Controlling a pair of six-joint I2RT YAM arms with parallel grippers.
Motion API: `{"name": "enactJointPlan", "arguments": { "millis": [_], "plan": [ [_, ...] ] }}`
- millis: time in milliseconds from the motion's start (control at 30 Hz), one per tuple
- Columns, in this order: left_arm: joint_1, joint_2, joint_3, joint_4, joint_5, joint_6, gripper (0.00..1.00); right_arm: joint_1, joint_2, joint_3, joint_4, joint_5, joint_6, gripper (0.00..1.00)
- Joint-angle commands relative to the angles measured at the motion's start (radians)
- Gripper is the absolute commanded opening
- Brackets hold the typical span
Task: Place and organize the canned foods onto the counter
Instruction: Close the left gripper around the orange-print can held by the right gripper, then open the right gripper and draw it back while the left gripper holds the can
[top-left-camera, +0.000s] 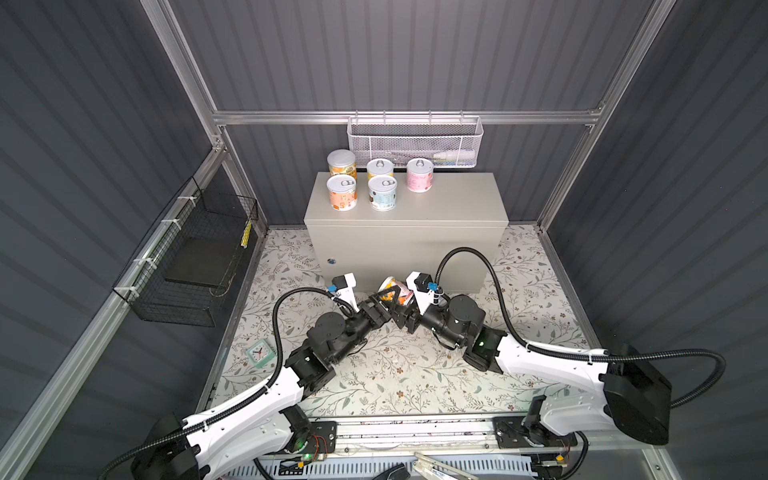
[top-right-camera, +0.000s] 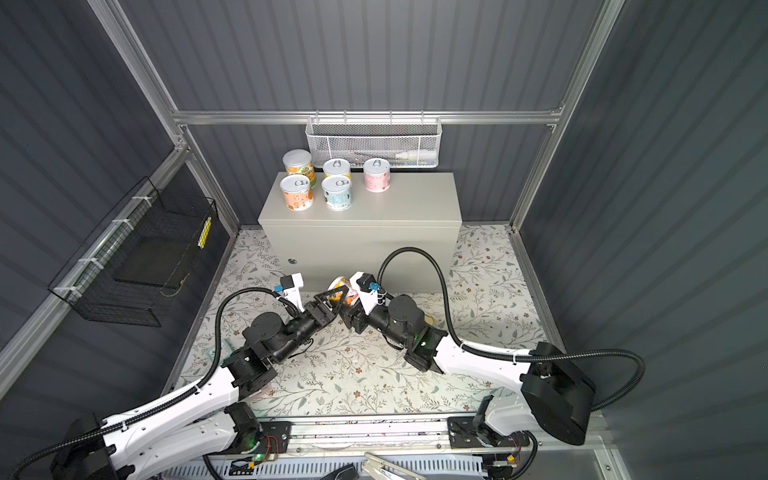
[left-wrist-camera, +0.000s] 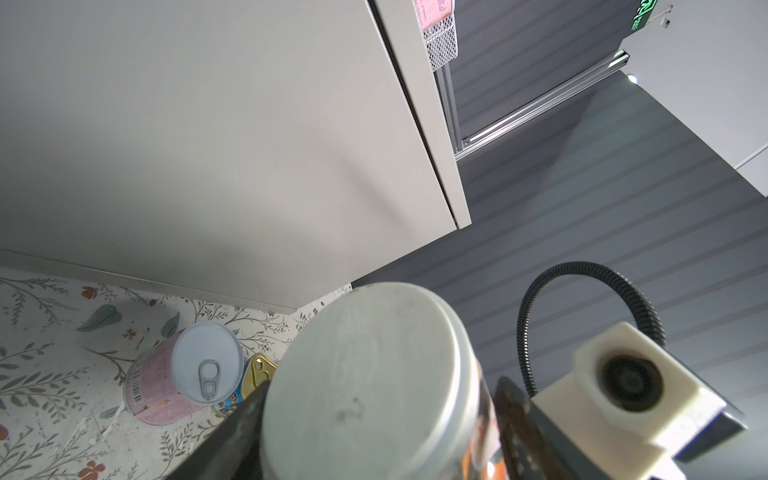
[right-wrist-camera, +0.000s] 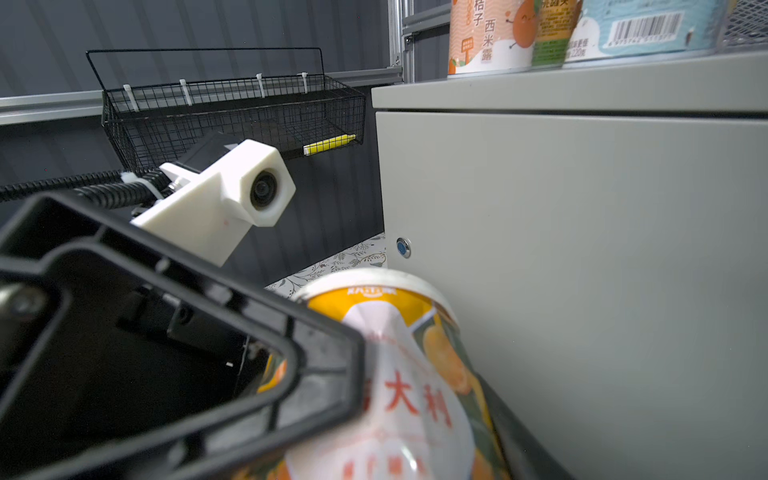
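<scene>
1. A small green clock sits on the flowered mat, close to the left arm.
2. Farther in, both grippers meet in front of the counter around one yellow can, which is tilted and clear of the mat.
3. The right gripper is clamped on that can's body.
4. The left gripper has a finger on either side of the can near its white lid. I cannot tell whether it is pressing the can.
5. At the counter's foot a pink can stands upright on the mat, with a gold tin just beside it.
6. The counter stands at the back wall. Five cans stand upright on the back left of its top, two in front and three behind.
7. A white basket hangs on the wall behind.
</scene>
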Motion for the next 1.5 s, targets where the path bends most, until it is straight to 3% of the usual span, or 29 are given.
{"name": "enactJointPlan", "arguments": {
  "millis": [0, 100, 267, 567, 967, 1267, 1467],
  "plan": [
    [0.002, 0.008, 0.004, 0.087, 0.003, -0.011, 0.81, 0.014, 0.003, 0.013, 0.112, -0.016, 0.016, 0.58],
    [0.002, 0.005, 0.012, 0.087, 0.003, -0.003, 0.80, 0.017, 0.009, 0.012, 0.113, -0.020, 0.014, 0.58],
    [0.003, -0.012, 0.037, 0.024, 0.013, 0.029, 0.62, 0.024, 0.010, 0.013, 0.091, -0.018, -0.008, 0.58],
    [0.003, -0.058, 0.091, -0.103, 0.040, 0.115, 0.54, 0.024, -0.010, 0.005, 0.044, -0.014, -0.034, 0.59],
    [0.003, 0.009, 0.203, -0.213, 0.128, 0.172, 0.41, 0.024, -0.001, 0.021, 0.024, -0.011, -0.031, 0.64],
    [0.003, 0.001, 0.304, -0.356, 0.113, 0.286, 0.41, 0.024, 0.007, 0.019, 0.009, 0.030, -0.036, 0.77],
    [0.003, 0.009, 0.335, -0.394, 0.100, 0.324, 0.38, 0.022, 0.024, 0.020, 0.017, 0.056, -0.037, 0.81]
  ]
}}
